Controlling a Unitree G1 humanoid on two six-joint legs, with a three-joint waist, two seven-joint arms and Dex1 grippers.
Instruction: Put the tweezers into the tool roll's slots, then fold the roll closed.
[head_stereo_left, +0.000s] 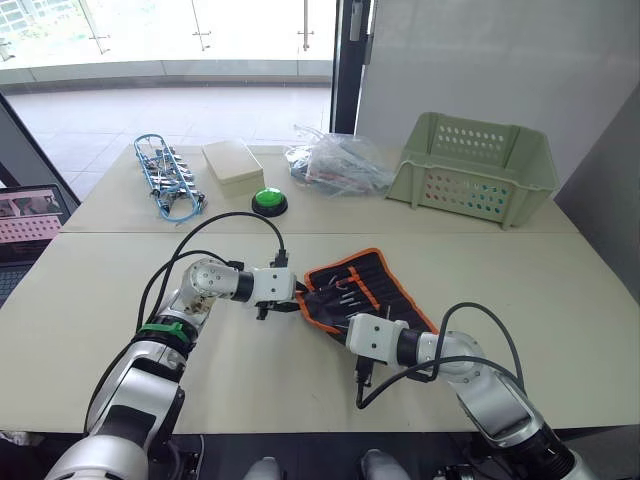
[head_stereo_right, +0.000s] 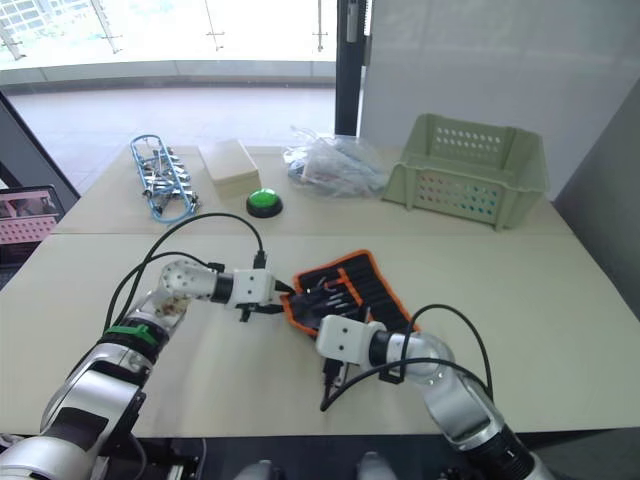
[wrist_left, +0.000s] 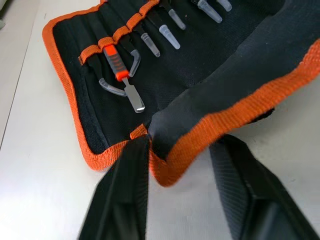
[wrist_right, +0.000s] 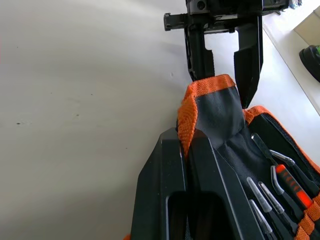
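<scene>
The tool roll (head_stereo_left: 368, 288) is seen lying open on the pale surface (head_stereo_left: 520, 300), near the front edge and between the two arms, with its orange-edged inner face turned up. The tweezers (wrist_left: 165, 30) are already seated in the slots (wrist_left: 125, 37) across that face, their capped tips pointing out in a row; beside them an orange-handled implement (wrist_left: 122, 80) is tucked under an orange band. The loading step is therefore judged to be finished, and the fold to be in hand.

The near corner of the roll is lifted off the surface and curled over toward the slots. The right tool (wrist_right: 186, 145) is closed on the orange binding of that raised flap, the fabric being pinched between its two black fingers; the grip is placed at the very edge, presumably so that the flap can be drawn across the tweezers without disturbing them. The left tool (wrist_left: 175, 170) is held with its fingers parted, astride the same folded corner from the opposite side. Whether its fingers press the cloth or merely bracket it cannot be told for certain, as the fabric hides the contact. It is judged to be stationed there to steady the fold.

Farther back on the surface, well apart from the work, a pale green basket (head_stereo_left: 480, 165), a green button (head_stereo_left: 269, 201), a clear bag (head_stereo_left: 335, 162) and a blue-wire bundle (head_stereo_left: 168, 178) are left untouched.
</scene>
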